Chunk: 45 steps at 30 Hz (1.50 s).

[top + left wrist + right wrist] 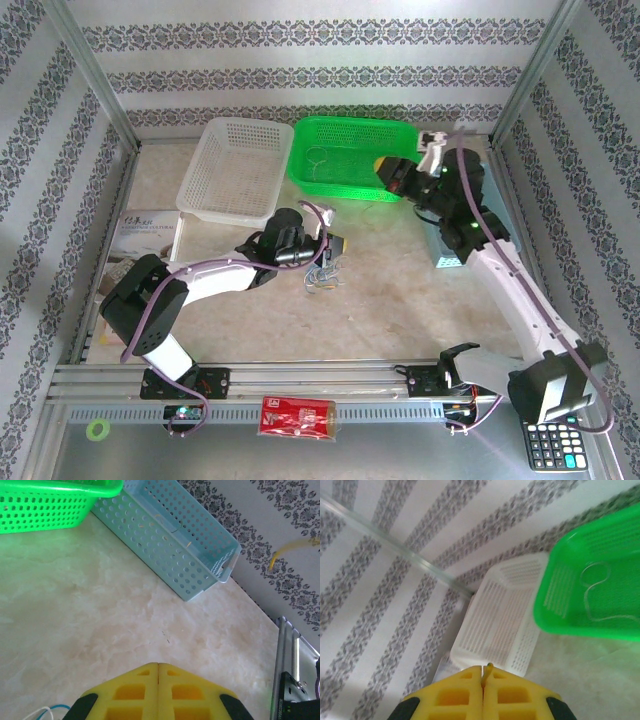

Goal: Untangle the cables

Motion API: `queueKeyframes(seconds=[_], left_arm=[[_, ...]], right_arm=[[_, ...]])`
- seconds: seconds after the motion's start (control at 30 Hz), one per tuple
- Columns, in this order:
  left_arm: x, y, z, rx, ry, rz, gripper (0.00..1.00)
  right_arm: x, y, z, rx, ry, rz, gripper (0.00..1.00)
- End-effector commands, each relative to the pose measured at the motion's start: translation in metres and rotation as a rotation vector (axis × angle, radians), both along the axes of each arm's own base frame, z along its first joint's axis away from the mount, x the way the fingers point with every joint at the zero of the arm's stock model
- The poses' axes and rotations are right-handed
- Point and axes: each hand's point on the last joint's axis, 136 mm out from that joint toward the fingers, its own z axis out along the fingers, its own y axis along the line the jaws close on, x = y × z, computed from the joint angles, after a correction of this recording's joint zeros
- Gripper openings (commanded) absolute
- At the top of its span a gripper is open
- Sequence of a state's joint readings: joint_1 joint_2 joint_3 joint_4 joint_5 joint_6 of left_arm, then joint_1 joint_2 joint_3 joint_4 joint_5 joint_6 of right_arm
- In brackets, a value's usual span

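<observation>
Looking down from the top camera, I've got the left gripper (336,246) out over the middle of the table (400,300). The tangle of cables (321,280) lies on the pale marbled surface just on the near side of it. From up here I can't tell whether fingers and wires touch.

On the left wrist camera the two yellow fingers (135,690) are pressed flat together, seam to seam. A white wire (37,712) and a blue wire (64,707) curl on the table just beside the left finger. Whether any strand is caught in that pinch, I can't tell.

Over to the right: the right gripper (383,166) is raised at the near right corner of the green basket (350,125). Its wrist camera shows the yellow pads (515,695) closed, with a thin yellowish cable (489,668) poking out of the seam, so it's nipped there. Above and to the right of it in that view, one pale cable (594,594) lies looped on the floor of the green basket.

The white basket (235,165) sits touching the green one on its left. The blue basket (170,540) stands on the table toward the right, near the green one and partly under the right arm in the top view.
</observation>
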<state>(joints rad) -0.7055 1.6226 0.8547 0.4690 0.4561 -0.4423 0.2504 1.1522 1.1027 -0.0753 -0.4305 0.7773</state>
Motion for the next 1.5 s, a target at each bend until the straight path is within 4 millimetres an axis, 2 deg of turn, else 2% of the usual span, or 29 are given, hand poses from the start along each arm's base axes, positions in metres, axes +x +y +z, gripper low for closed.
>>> queueKeyframes(seconds=[0.0,0.23,0.47,0.67,0.7,0.73,0.8,0.87,0.93,1.1,1.17,1.2,1.33,1.47], left_arm=[[-0.011,-0.01,-0.002,-0.035,0.001,-0.042,0.0],[-0.014,-0.012,-0.003,-0.038,0.011,-0.045,0.0],[-0.016,-0.007,0.002,-0.038,0.004,-0.031,0.18],[-0.017,0.002,0.008,-0.026,-0.014,0.004,0.36],[-0.018,0.004,0.009,-0.022,-0.018,0.009,0.39],[-0.018,0.006,0.011,-0.019,-0.025,0.017,0.43],[-0.018,0.01,0.014,-0.015,-0.036,0.029,0.51],[-0.019,0.014,0.018,-0.007,-0.046,0.04,0.58],[-0.019,0.018,0.021,0.003,-0.054,0.053,0.66],[-0.019,0.027,0.028,0.02,-0.081,0.081,0.89],[-0.019,0.03,0.03,0.026,-0.091,0.095,1.0],[-0.019,0.032,0.031,0.029,-0.094,0.101,1.0],[-0.014,0.042,0.033,0.038,-0.116,0.162,1.0],[-0.009,0.055,0.036,0.045,-0.144,0.235,1.0]], right_arm=[[0.0,-0.027,-0.003,-0.017,-0.008,-0.063,0.0],[0.01,-0.096,-0.03,-0.115,0.036,-0.255,0.0],[0.021,-0.18,-0.068,-0.248,0.121,-0.524,0.0],[0.036,-0.229,-0.101,-0.265,0.216,-0.655,0.0],[0.04,-0.233,-0.104,-0.266,0.223,-0.662,0.0],[0.044,-0.238,-0.109,-0.271,0.237,-0.671,0.05],[0.051,-0.245,-0.116,-0.286,0.258,-0.676,0.18],[0.056,-0.254,-0.122,-0.288,0.279,-0.689,0.4],[0.06,-0.261,-0.124,-0.284,0.29,-0.7,0.54],[0.059,-0.269,-0.118,-0.291,0.274,-0.727,0.78],[0.057,-0.267,-0.114,-0.291,0.26,-0.725,0.92],[0.056,-0.266,-0.113,-0.294,0.253,-0.725,0.98],[0.046,-0.263,-0.106,-0.291,0.227,-0.751,0.98],[0.041,-0.248,-0.101,-0.235,0.195,-0.708,0.98]])
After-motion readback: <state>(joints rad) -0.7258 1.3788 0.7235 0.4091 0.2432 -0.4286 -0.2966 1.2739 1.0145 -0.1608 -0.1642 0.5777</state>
